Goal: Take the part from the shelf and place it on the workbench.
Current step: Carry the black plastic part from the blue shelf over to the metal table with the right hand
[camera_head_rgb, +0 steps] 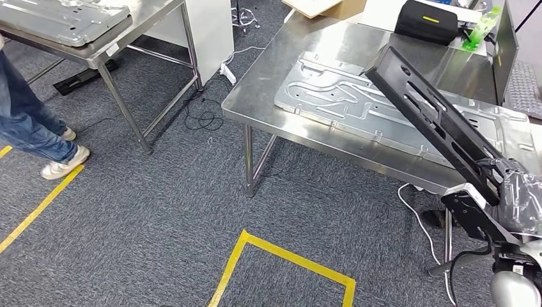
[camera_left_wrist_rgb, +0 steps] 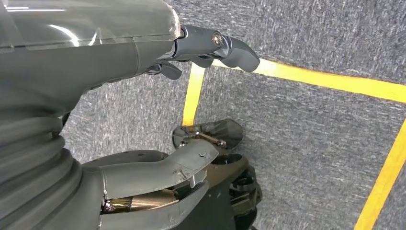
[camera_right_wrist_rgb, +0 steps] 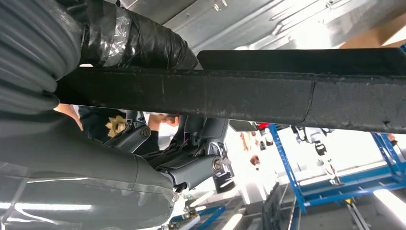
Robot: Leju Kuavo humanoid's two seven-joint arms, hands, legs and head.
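Steel workbench (camera_head_rgb: 358,48); right hand (camera_head_rgb: 514,192) grips long black slotted part (camera_head_rgb: 428,109).

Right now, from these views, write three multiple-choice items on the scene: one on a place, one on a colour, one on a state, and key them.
1. Where does the embossed metal sheet lie?
A. on the steel workbench
B. on the carpet
C. in a person's hands

2. What colour are the floor tape lines?
A. red
B. yellow
C. white

3. What is the right robot hand doing?
A. hanging free
B. resting flat on the table
C. holding the long black part

Answers:
1. A, the head view shows the sheet flat on the tabletop.
2. B, the tape shows yellow on the grey carpet.
3. C, the part slants up over the bench from that hand's grip, while the left robot hand holds nothing.
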